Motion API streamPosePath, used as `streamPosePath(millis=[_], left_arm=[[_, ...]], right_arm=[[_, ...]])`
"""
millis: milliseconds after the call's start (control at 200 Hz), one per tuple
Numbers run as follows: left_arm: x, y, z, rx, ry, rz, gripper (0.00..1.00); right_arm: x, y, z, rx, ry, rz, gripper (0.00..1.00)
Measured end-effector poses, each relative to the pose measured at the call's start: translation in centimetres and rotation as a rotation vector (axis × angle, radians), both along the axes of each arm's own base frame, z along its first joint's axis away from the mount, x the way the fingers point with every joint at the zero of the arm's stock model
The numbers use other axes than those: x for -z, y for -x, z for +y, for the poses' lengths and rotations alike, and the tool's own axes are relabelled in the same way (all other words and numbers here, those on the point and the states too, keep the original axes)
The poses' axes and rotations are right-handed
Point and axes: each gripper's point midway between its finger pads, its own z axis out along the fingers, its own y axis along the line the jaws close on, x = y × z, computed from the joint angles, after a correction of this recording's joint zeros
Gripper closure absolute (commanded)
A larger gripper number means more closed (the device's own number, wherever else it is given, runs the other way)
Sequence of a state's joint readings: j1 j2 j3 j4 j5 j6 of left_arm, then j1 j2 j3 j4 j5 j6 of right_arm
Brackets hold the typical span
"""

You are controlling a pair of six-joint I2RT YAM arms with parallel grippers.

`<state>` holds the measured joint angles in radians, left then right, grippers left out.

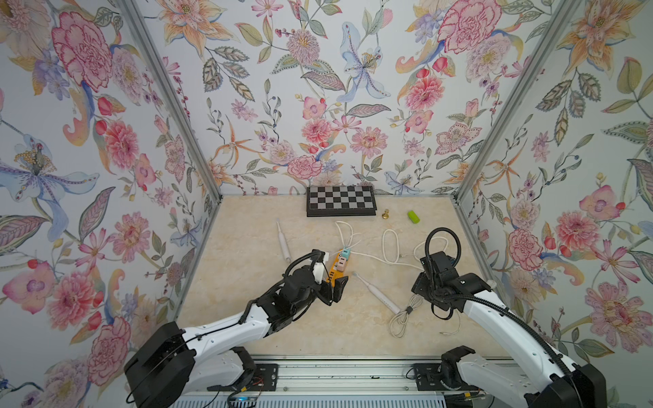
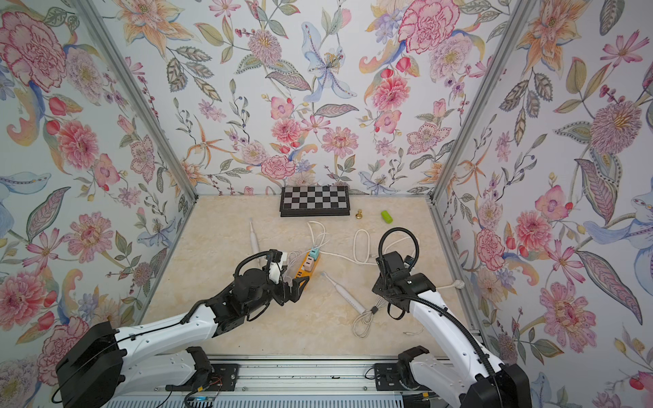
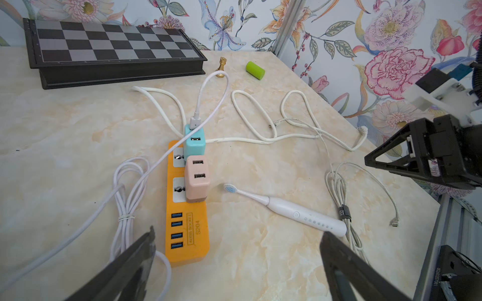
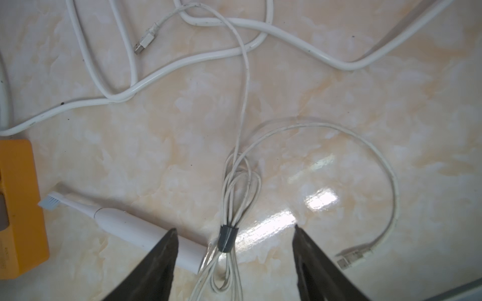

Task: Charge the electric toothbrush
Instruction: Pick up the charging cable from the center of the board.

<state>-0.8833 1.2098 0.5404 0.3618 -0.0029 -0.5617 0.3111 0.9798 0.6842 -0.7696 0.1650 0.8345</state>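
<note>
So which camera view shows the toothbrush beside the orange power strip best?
The left wrist view: the toothbrush lies whole there, bristles and buttons clear. In the right wrist view a finger covers part of its handle. Both top views show it whole but small.

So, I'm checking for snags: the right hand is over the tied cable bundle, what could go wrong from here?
The right hand hangs open over the bundled cable beside the toothbrush; closing there could knock it or catch the whole bundle, not a plug.
The black tie keeps the bundle short, so pulling a plug toward the power strip may drag it.
The thin lead crosses the thick white cord and might snag.
</note>
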Motion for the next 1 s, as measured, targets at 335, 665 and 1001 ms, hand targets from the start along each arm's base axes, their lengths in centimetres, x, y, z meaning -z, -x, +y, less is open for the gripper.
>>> streamPosePath(millis=[335,665,1001], left_arm=[[0.2,-0.3,-3.6,0.049,-0.014,0.011,0.01],[-0.4,-0.9,-4.5,0.052,-0.006,0.004,0.01],[-0.2,-0.9,-4.5,0.049,-0.013,0.008,0.01]], right_arm=[[3.3,-1.9,-1.1,-0.002,-0.158,0.015,0.46],[2.4,-6.6,-3.0,-0.019,-0.109,-0.063,0.57],[5.4,-8.0,-3.1,-0.034,-0.112,-0.001,0.68]])
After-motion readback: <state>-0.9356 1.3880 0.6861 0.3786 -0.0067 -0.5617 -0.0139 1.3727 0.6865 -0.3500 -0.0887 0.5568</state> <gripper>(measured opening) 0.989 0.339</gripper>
